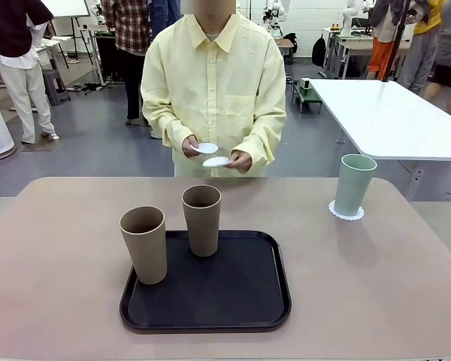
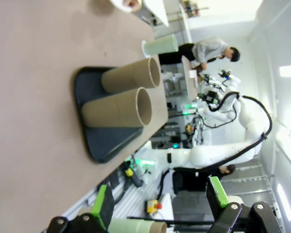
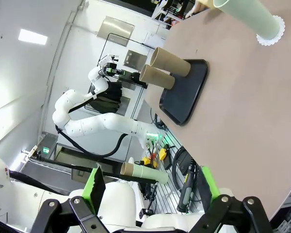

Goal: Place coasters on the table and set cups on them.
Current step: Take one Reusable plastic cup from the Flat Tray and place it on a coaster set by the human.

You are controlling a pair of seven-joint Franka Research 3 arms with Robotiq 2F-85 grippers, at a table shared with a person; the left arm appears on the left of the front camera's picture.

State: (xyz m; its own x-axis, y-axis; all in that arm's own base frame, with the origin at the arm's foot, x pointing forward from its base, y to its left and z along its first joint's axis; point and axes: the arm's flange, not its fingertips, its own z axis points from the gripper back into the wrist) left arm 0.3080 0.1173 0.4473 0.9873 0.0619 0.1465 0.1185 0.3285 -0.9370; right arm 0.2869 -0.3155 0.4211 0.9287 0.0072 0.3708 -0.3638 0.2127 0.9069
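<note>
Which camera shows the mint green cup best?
The front view: the green cup stands upright and whole on its lacy coaster. The right wrist view shows it sideways at the frame's edge; the left wrist view, small and distant.

— The desk (image 1: 376, 286)? Matt beige, smooth.
— The cups (image 1: 143, 244) are matt too (plastic, by the look). The tray (image 1: 210, 304) is black with a faint sheen, and the coasters (image 1: 346, 217) are lacy white paper.

Black tray (image 1: 240, 301), tan cups (image 1: 143, 244), mint cup (image 1: 355, 183), white coaster (image 1: 346, 214).
</note>
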